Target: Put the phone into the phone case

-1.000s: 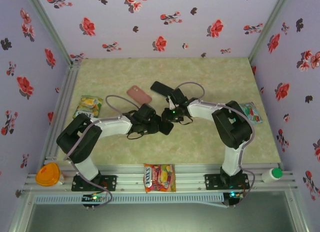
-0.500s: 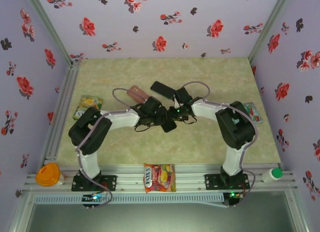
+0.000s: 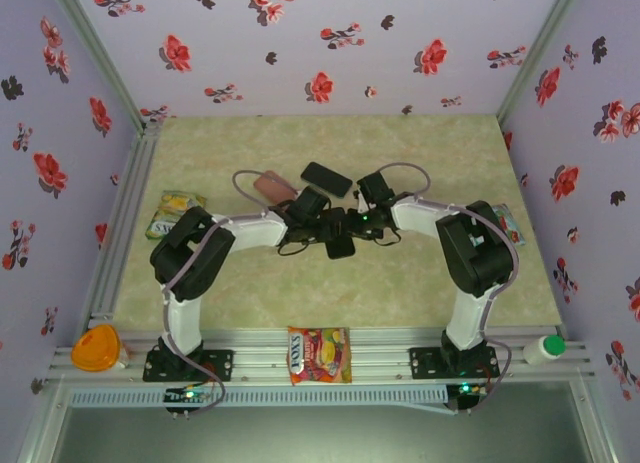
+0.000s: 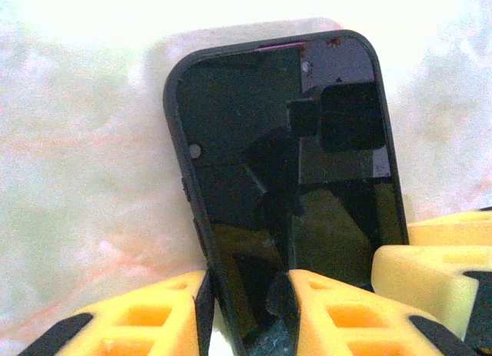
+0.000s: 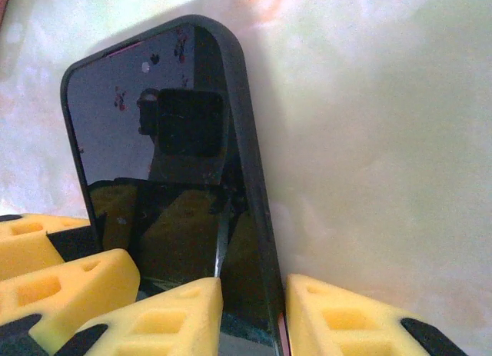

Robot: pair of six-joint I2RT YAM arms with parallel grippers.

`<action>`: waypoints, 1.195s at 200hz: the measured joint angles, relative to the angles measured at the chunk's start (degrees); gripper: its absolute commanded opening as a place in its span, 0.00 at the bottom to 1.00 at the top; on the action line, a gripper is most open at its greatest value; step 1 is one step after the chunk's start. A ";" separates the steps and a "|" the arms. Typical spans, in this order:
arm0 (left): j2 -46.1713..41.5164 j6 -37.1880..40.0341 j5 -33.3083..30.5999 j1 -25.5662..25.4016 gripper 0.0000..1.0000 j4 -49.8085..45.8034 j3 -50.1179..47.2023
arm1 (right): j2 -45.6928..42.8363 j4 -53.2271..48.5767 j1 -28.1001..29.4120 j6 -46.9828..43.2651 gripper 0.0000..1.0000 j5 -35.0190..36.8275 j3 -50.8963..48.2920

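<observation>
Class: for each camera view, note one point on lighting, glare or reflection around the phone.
Left wrist: the table above the phone is blown out white, the dark screen mirrors a boxy silhouette. Right wrist: the screen reflects flowered wallpaper; a soft shadow falls beside the phone. Top external: evenly lit, no harsh glare.
</observation>
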 measured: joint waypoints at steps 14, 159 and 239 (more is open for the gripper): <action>0.90 0.00 0.07 0.00 0.34 0.09 1.18 | 0.00 0.00 -0.55 0.22 0.29 -0.11 0.00; 5.68 -0.09 2.05 -0.79 0.34 2.60 7.04 | 0.02 0.13 -5.97 0.59 0.30 -0.13 0.00; 7.76 -0.26 2.03 -1.14 0.35 2.14 9.75 | -0.48 0.94 -6.86 0.61 0.30 -0.07 -0.94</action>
